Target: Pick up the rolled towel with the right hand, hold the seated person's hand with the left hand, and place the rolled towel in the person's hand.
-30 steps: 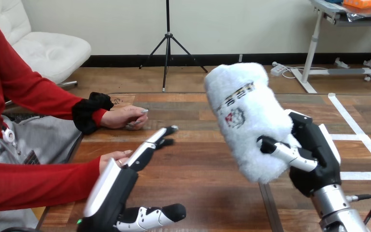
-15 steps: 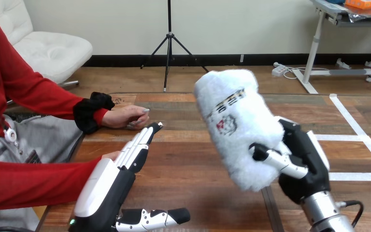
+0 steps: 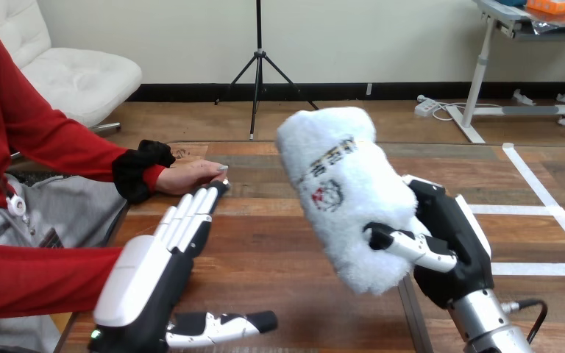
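1. The rolled towel [image 3: 342, 191] is up off the desk [image 3: 287, 254] at the centre of the frame. It is tilted, with its upper end leaning toward the upper left.
2. The robot's right hand [image 3: 456, 243], at the lower right, has hold of it. The palm sits behind the lower part of the roll, and a black-and-white finger wraps across the front of the pile and presses into it.
3. The towel looks thick, fluffy and soft. I judge it to be light, easily squeezed and in no way fragile. The risk is that a loose grip lets the layers slide or unwind. A hold across the roll keeps it wound, and the present low grip leaves the upper end free to be received.
4. The left hand [image 3: 154, 276] is at the lower left with its fingers straight and close together, pointing up the frame. Its thumb is stretched out sideways near the bottom edge, and it holds nothing.
5. The left hand's fingertips lie just beside the person's hand [image 3: 191, 176]. I cannot tell whether they touch it.
6. The person's hand rests on the desk at the upper left, palm down with the fingers loosely bent. It is a possible receiver for the towel, and nothing lies in it. It probably needs to be turned up and opened before the towel can be set in.
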Robot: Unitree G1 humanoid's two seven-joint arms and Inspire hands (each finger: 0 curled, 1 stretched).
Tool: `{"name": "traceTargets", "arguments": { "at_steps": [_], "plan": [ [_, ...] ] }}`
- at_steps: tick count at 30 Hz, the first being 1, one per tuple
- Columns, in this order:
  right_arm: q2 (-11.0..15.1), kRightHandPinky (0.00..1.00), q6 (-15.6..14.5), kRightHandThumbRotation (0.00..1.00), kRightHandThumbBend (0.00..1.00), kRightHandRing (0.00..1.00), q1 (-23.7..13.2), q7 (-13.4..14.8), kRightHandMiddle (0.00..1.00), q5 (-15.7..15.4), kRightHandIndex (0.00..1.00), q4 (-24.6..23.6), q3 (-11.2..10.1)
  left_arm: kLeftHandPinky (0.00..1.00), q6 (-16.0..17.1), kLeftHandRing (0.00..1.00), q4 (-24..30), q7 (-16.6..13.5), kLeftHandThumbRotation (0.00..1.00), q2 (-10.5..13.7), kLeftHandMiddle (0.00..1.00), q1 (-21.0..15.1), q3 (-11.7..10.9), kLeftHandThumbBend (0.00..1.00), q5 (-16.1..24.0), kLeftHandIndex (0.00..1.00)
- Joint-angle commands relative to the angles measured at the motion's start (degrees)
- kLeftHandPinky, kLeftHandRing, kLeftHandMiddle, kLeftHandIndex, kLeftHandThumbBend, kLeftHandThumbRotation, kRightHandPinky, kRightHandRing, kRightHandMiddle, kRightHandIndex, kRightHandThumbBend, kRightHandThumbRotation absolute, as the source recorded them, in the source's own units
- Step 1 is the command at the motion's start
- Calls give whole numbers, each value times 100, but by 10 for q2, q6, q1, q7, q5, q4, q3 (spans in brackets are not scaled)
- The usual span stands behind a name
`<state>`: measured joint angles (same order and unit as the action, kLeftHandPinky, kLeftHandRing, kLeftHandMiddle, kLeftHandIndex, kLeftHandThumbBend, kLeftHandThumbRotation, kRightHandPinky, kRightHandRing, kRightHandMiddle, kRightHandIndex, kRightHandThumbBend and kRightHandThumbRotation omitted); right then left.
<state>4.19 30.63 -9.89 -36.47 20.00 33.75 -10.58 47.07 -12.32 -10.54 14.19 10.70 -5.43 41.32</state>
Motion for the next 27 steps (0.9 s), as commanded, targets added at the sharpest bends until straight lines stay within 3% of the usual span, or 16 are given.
{"name": "traceTargets", "arguments": {
  "at_steps": [1,13,27],
  "plan": [
    [-5,0,37,0,39,3,-21,14,6,-13,4,-55,9,100,-15,100,41,-21,60,23,100,-15,3,100,6,100],
    [-3,0,33,0,40,4,-6,34,7,-27,5,-91,25,100,-43,100,64,-40,56,57,100,-12,0,100,8,100],
    [2,1,43,0,42,5,-1,46,8,-38,6,-102,34,99,-61,99,82,-32,52,99,100,-11,-8,100,-12,100]
  ]
}}
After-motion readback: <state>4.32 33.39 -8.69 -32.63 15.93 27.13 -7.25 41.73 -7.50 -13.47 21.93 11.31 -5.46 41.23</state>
